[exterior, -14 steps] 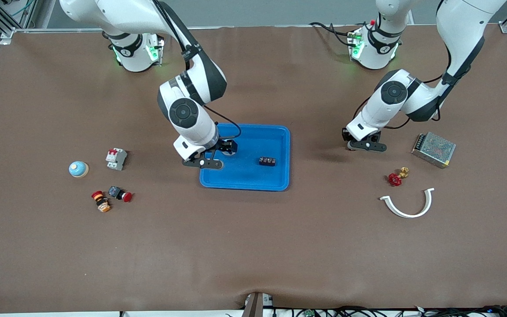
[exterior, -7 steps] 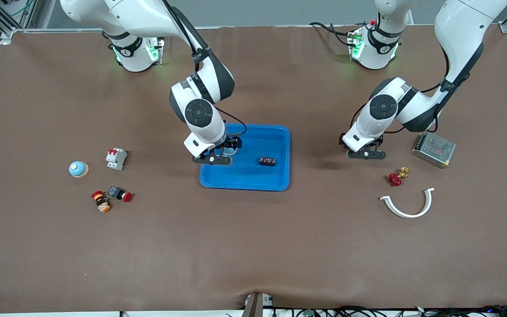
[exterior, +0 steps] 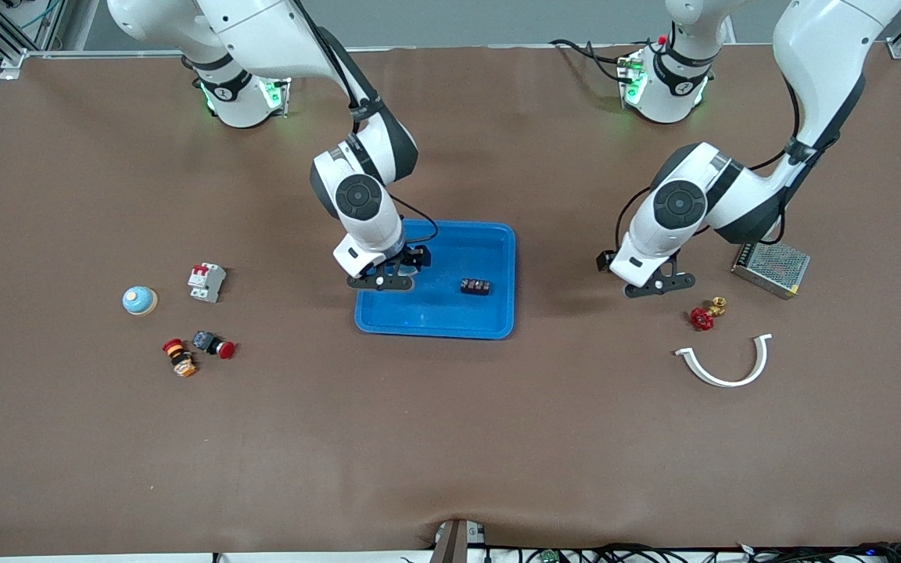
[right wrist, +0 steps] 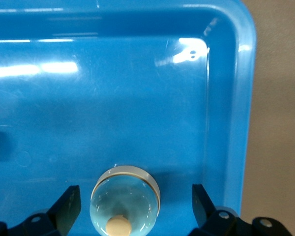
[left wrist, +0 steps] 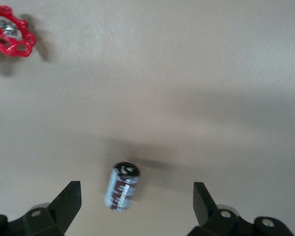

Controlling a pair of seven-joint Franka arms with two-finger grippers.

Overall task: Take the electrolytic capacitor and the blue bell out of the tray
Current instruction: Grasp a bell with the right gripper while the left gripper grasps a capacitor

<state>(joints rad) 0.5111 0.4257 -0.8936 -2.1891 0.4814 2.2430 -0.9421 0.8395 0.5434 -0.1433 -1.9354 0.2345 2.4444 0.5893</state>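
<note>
A light-blue bell (right wrist: 125, 204) with a cream button sits in the blue tray (exterior: 489, 234) near its corner toward the right arm's end. My right gripper (exterior: 385, 275) is over it, open, its fingers (right wrist: 69, 201) on either side and not touching. A small dark cylindrical capacitor (left wrist: 122, 187) lies on its side on the brown table. My left gripper (exterior: 651, 283) hangs over it, open, with the fingers (left wrist: 71, 196) well apart from it. The front view hides the capacitor under the left gripper.
A black terminal block (exterior: 475, 286) lies in the tray. A red valve (exterior: 701, 317), a brass fitting (exterior: 719, 305), a white curved piece (exterior: 724, 367) and a metal box (exterior: 770, 265) lie by the left gripper. A second bell (exterior: 139, 300), a breaker (exterior: 206, 281) and push buttons (exterior: 214, 344) lie at the right arm's end.
My right gripper has come down toward the tray. My left gripper has moved toward the front camera, closer to the red valve.
</note>
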